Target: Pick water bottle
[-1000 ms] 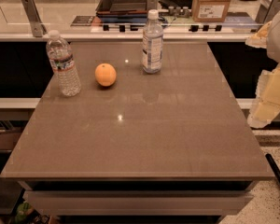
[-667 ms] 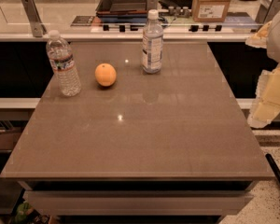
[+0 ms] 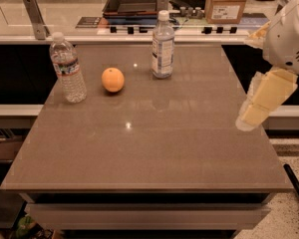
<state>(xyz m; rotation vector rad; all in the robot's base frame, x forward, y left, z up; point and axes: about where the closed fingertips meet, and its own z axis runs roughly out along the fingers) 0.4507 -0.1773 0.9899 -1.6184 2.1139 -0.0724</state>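
So the water bottle (image 3: 67, 68) is the crinkly ribbed clear one with the white cap and the thin dark band with a bit of red. It stands upright near the left edge of the tabletop (image 3: 154, 148), toward the back. Nothing is touching it.

Just to its right, with a small gap, there's one orange (image 3: 112, 79) sitting on the surface. Further right and a bit further back stands the second bottle (image 3: 163, 46), the smoother one with the big white-blue label, also upright and also white-capped. So the count on the tabletop is three things in total: two bottles and one orange, in a loose row across the back half. The front half shows only a couple of light reflections.

The pincer (image 3: 254, 113) is way over on the right, hanging off the right edge of the tabletop about level with its middle, well apart from the water bottle and holding nothing. It looks like cream-coloured blocks angled down to the left under a rounded white arm housing (image 3: 289, 34). It's spread wide open.

Behind the tabletop runs a counter with one dark tray (image 3: 134, 1), one cardboard box (image 3: 228, 3) and one metal bracket (image 3: 35, 16) at the left.
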